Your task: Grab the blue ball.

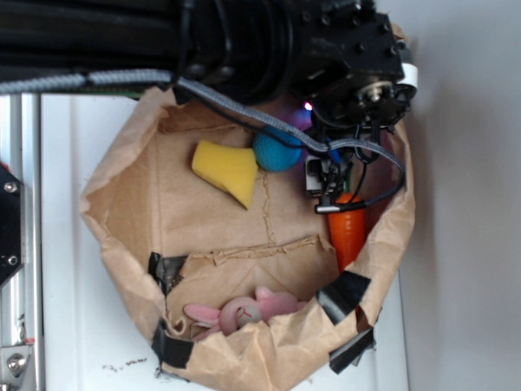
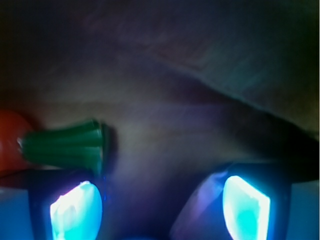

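Inside a crumpled brown paper bin (image 1: 130, 204), rolled open and patched with black tape, several toys lie loose on the flat paper floor. The small teal-blue dimpled ball (image 1: 275, 152) sits toward 12 o'clock, touching the wide end of a yellow foam wedge (image 1: 226, 171) on its 9 o'clock side. An orange plastic carrot with a green top (image 1: 348, 232) lies along the wall at 3 o'clock, and a pink soft toy (image 1: 244, 310) rests at 6 o'clock.

The black robot gripper (image 1: 326, 167) reaches in from 1 o'clock, just beside the ball at its 3 o'clock side, likely lined up to close on it. In the wrist view, 2 glowing blue fingers (image 2: 75, 210) stand apart with clear space between them, holding nothing. The carrot's green top shows at 9 o'clock. A faint blue edge at 6 o'clock may be the ball, but that is too little to tell.
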Controlling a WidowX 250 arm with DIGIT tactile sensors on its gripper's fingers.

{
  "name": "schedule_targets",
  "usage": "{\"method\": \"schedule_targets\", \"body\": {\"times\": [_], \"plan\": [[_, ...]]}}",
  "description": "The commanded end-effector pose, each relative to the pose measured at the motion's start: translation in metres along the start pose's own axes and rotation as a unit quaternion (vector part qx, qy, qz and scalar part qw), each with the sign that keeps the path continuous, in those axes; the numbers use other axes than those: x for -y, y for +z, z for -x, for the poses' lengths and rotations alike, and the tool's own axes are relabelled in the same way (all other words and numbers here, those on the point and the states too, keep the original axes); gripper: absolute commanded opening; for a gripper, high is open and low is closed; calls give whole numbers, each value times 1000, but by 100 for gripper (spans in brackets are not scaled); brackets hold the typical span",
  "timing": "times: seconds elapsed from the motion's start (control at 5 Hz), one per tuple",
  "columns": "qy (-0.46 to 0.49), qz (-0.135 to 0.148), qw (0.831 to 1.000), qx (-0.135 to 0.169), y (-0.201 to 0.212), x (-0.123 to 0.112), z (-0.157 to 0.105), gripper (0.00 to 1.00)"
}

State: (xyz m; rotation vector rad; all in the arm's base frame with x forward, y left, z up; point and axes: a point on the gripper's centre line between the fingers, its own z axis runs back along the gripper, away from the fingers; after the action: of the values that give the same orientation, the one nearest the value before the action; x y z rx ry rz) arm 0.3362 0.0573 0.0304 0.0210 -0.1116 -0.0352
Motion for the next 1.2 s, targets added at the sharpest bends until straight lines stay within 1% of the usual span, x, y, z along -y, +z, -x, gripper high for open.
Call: {"method": "schedule_targets", "body": {"times": [0.0, 0.2, 0.4, 0.6, 0.8, 1.0], "plan": [[-55, -15, 997, 44, 13, -19, 10, 100], [-64, 15, 997, 36, 35, -19, 21, 100], [-46, 57, 996, 58, 56, -15, 28, 100], [-17, 103, 992, 75, 74, -18, 28, 100], [6, 141, 988, 64, 96, -23, 41, 100], [8, 150, 988, 40, 107, -23, 52, 100]]}}
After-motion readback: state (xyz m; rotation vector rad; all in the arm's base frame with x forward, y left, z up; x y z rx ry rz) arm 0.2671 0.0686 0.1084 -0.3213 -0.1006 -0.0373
